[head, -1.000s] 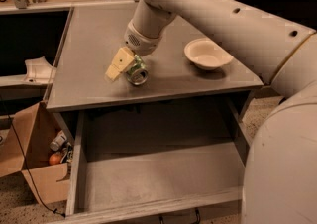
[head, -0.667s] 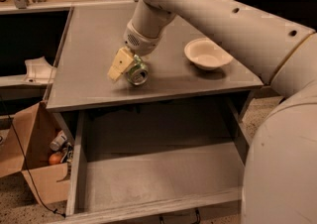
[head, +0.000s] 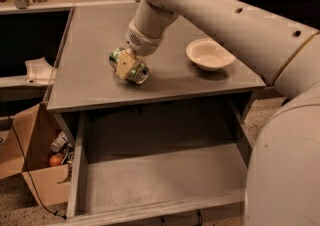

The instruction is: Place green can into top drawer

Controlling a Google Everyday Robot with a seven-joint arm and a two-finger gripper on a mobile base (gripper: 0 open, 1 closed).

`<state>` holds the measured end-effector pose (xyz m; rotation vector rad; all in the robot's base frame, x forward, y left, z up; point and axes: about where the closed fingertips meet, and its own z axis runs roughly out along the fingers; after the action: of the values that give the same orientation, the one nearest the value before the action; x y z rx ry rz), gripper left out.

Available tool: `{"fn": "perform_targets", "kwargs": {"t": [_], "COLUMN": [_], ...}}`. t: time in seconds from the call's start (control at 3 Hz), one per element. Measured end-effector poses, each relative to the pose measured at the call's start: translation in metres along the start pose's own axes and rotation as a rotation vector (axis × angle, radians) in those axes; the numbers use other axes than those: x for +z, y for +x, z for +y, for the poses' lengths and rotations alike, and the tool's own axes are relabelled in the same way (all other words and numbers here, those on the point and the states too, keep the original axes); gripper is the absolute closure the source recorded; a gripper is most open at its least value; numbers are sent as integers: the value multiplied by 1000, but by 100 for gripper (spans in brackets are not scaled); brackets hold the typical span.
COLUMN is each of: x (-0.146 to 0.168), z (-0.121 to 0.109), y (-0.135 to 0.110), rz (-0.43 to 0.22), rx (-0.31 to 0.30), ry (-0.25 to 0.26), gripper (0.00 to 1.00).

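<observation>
Low over the bench [head: 90,87], the gripper [head: 127,65] has its jaws closing around the can [head: 139,73], a dented green cylinder with silver ends, turned sideways. To the right of the jaws sits a round cream bowl [head: 210,54]. Below them, past the bench's front edge, the drawer [head: 165,180] stands open, wide, shallow and flat-bottomed.

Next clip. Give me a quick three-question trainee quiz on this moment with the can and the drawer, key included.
1. True or false: the top drawer is shut.
2. The gripper, low over the desk, is closing on: A) a bottle B) the green can C) nothing.
3. What stands on the desk to the camera's right of the can?
Key: 1 false, it stands pulled out. 2 B. 3 the cream bowl.
</observation>
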<state>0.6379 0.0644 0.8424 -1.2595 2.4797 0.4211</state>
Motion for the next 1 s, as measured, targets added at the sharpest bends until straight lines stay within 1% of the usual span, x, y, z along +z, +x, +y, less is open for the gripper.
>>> {"fn": "perform_targets", "kwargs": {"t": [0.33, 0.67, 1.0], "x": [0, 0, -1], "z": [0, 0, 0], "y": [0, 0, 0], "rz": [0, 0, -2], "rx": [0, 0, -2], "ry": [0, 0, -1], "gripper": [96, 100, 100]}}
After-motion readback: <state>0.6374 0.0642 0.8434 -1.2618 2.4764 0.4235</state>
